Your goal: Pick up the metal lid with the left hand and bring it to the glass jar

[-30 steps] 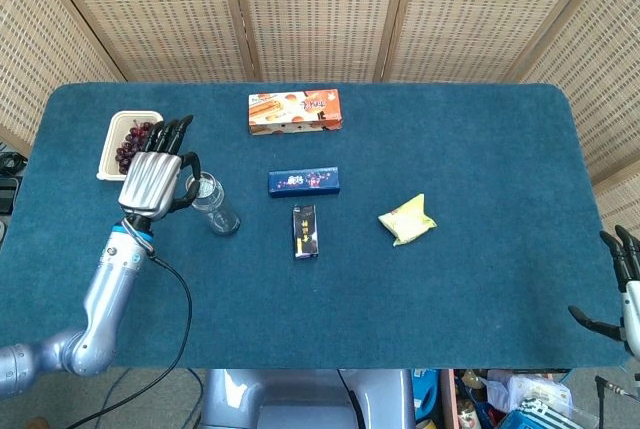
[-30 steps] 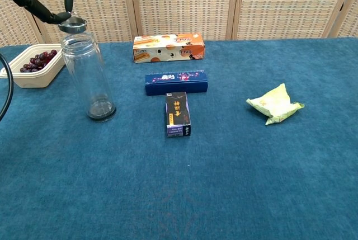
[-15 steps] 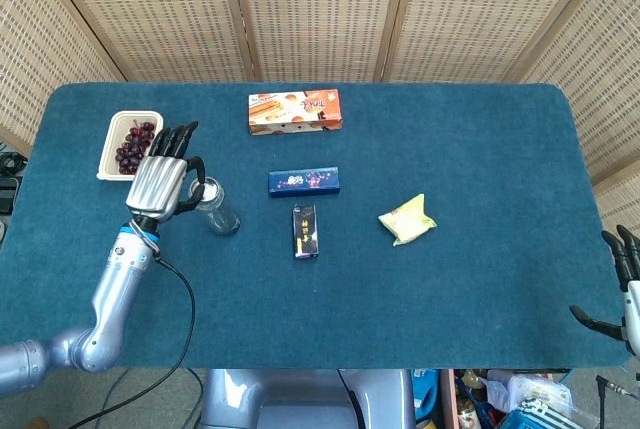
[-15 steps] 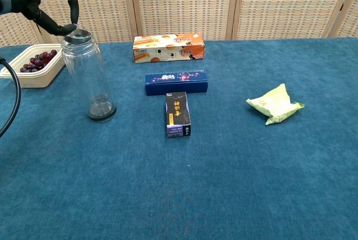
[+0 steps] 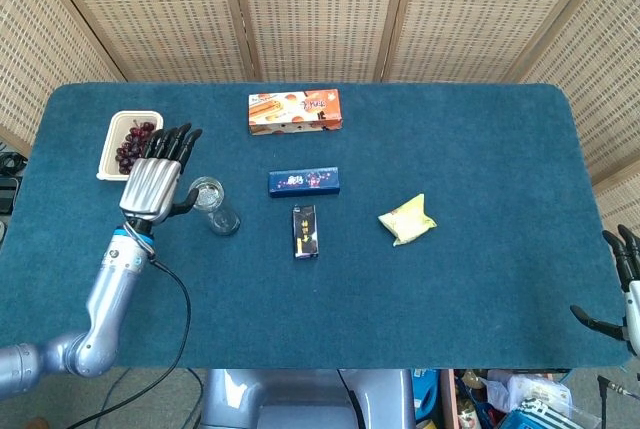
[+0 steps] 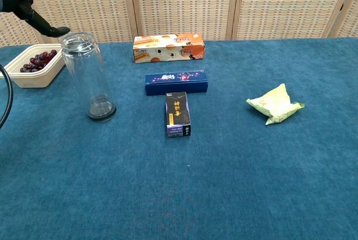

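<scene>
**Q:** What's to be made of this one, biggest stuff first?

**A:** The blue tabletop [image 5: 480, 149] is spread with odds and ends. The left hand [image 5: 155, 179] is seen just beside the glass jar [image 6: 86, 78], on its left. The fingers are stretched out and apart, and nothing is held in them. The right hand [image 5: 622, 294] is parked well off at the near right edge, also loose and empty. The jar is standing upright, with a tray of cherries [image 5: 107, 149] just behind the hand. An orange box [image 5: 295, 111], a blue box [image 5: 303, 182], a small dark box [image 5: 305, 231] and a yellow packet [image 5: 406, 219] are all left well apart from the action.

**Q:** And the metal lid?

**A:** It's not in the hand, that much can be said. A pale ring is seen at the jar's mouth in the head view, but whether that's the lid sitting there or just the glass rim can't be told from either view. No lid is spotted lying on the cloth either.

**Q:** So how should this step be handled?

**A:** Probably the delivery is about done, if the lid is indeed on top. The jar is tall and narrow, so it'd likely be tipped by any sideways nudge. The hand is best lifted clear upward, with the fingers kept spread, and the thumb should be watched since it's nearest the glass
</scene>
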`<state>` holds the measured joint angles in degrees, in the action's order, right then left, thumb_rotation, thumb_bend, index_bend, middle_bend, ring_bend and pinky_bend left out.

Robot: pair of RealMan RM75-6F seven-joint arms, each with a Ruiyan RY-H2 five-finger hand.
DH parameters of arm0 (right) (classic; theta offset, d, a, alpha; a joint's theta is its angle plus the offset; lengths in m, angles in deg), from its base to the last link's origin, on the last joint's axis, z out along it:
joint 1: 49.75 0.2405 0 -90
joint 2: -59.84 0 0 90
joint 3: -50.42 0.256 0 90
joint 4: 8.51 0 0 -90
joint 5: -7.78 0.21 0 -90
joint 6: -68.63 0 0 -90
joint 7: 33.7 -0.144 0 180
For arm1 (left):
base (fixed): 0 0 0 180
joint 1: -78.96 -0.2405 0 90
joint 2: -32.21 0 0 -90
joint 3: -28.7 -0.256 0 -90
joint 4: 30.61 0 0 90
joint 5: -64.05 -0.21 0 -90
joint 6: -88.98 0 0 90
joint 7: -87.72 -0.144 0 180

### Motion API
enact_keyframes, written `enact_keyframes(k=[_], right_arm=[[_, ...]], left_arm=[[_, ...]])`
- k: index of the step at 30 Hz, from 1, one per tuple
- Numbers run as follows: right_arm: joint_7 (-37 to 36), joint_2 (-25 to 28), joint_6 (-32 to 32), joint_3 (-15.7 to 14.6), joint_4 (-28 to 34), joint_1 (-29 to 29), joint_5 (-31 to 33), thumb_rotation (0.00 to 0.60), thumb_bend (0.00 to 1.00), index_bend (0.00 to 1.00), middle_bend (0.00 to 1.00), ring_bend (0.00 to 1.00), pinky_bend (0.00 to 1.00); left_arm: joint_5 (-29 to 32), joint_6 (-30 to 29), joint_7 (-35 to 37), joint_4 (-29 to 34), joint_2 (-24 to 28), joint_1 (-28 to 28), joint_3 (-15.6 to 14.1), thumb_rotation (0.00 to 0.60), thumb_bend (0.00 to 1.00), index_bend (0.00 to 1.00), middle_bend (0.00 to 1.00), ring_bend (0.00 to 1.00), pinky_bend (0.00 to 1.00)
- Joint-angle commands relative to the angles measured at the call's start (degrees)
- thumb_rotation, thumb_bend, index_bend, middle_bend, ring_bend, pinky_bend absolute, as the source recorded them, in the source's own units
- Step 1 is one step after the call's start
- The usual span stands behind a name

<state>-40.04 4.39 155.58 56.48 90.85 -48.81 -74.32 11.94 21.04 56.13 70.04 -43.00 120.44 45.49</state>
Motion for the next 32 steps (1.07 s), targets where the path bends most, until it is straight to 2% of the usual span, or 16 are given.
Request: enact_keyframes(k=[1,9,15,19,21,26,29,32], right_arm=[[0.1,0.0,0.0,0.0,0.1,0.0,-0.2,0.600,0.00,0.01,0.00,0.00,0.00],[-0.1,0.2,-0.3,0.3,0.2,0.3,0.2,0.600,0.00,0.01,0.00,0.00,0.00],[-0.8,0.7,-0.2,0.2,0.4,0.1,0.2,0.600,0.00,0.01,0.00,0.00,0.00],[-1.1,0.9,0.0,0.3,0.6,0.0,0.0,0.600,0.00,0.01,0.00,0.00,0.00],[-1.2,1.0,0.2,0.2,0.7,-0.1,-0.2,0.600,0.00,0.01,0.00,0.00,0.00],[-0.8,1.0,1.1,0.0,1.1,-0.4,-1.0,0.600,0.00,0.01,0.00,0.00,0.00],[-0.2,0.9,1.5,-0.1,1.3,-0.5,-1.5,0.600,0.00,0.01,0.00,0.00,0.00],[0.6,0.7,1.8,-0.1,1.3,-0.7,-1.3,0.600,0.00,0.01,0.00,0.00,0.00]], left_arm=[[0.3,-0.2,-0.5,0.3,0.4,0.0,-0.2,0.600,0.36,0.00,0.00,0.00,0.00],[-1.0,-1.3,1.0,1.9,2.1,-0.9,-0.6,0.600,0.36,0.00,0.00,0.00,0.00],[-4.2,-4.5,2.9,6.7,7.7,-5.3,-3.1,0.600,0.36,0.00,0.00,0.00,0.00],[-8.7,-9.6,6.3,9.8,12.2,-11.7,-7.0,0.600,0.36,0.00,0.00,0.00,0.00],[-12.1,-13.3,9.4,10.2,14.1,-16.4,-10.3,0.600,0.36,0.00,0.00,0.00,0.00],[-19.7,-21.3,18.0,6.8,15.4,-27.1,-17.9,0.600,0.33,0.00,0.00,0.00,0.00],[-23.4,-25.7,21.3,2.2,14.0,-31.2,-19.7,0.600,0.32,0.00,0.00,0.00,0.00],[-24.6,-27.1,24.3,-0.9,12.9,-33.1,-20.1,0.600,0.32,0.00,0.00,0.00,0.00]])
